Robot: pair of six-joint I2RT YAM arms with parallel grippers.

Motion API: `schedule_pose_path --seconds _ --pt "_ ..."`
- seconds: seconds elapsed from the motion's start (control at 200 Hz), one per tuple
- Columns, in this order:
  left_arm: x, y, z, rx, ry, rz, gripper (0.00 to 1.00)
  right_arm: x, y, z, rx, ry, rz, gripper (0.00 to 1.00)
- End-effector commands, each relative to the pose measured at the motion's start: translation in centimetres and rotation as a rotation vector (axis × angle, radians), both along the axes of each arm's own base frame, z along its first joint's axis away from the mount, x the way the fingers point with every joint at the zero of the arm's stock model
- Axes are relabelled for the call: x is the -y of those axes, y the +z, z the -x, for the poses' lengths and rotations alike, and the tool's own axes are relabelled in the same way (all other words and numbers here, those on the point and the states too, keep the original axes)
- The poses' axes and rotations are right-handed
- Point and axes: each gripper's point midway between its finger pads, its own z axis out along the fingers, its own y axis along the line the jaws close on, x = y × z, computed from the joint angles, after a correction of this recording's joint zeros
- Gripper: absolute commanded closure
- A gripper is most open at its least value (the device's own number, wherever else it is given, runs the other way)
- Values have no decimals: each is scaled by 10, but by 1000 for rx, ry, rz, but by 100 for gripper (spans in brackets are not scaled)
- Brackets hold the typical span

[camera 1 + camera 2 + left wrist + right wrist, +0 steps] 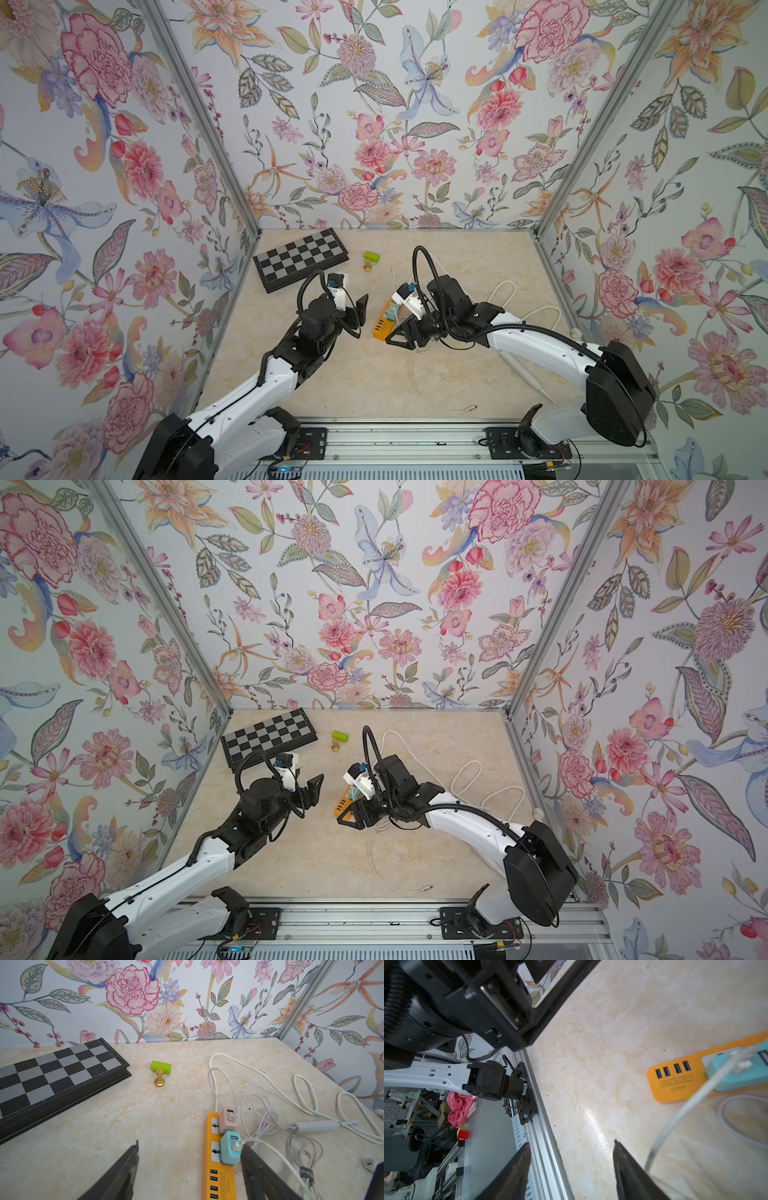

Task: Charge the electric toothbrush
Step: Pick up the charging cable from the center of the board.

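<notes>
Chessboard (300, 258) sits at the back left of your table (353, 382). Just right of it is the cylinder (371, 256), with a chess piece (368, 267) just in front. The power strip (381, 328) lies mid-table, running front to back. A USB charger (228, 1124) is plugged into it, and a second USB charger (230, 1148) sits directly in front of that. A loose cable plug (469, 409) lies near the front edge. The toothbrush (524, 371) lies front right, under the right arm (540, 347).

A folded black-and-grey checkered chessboard (300, 259) lies at the far left corner of the cream marble-patterned tabletop (357, 374). Near it, a small gold chess piece (368, 267) stands upright close by a lime-green plastic cylinder (371, 256) lying on its side, against floral wallpaper (374, 124).
</notes>
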Motion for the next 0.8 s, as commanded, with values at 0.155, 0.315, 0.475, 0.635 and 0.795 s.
schedule_pose_path --seconds 0.155,0.315,0.475,0.635,0.795 --pt "3 18 -5 19 -7 22 22 -22 -1 21 -55 131 -47 36" --pt "10 10 3 4 -61 -28 23 26 2 -33 -67 -186 2 37" --pt "39 2 27 13 -185 -123 23 108 -18 -67 -141 -526 178 39" --pt "93 -2 62 42 -419 -186 23 169 -26 -77 -246 -738 227 38" --pt "138 -27 72 -38 -564 -300 25 215 -32 -81 -308 -884 230 37"
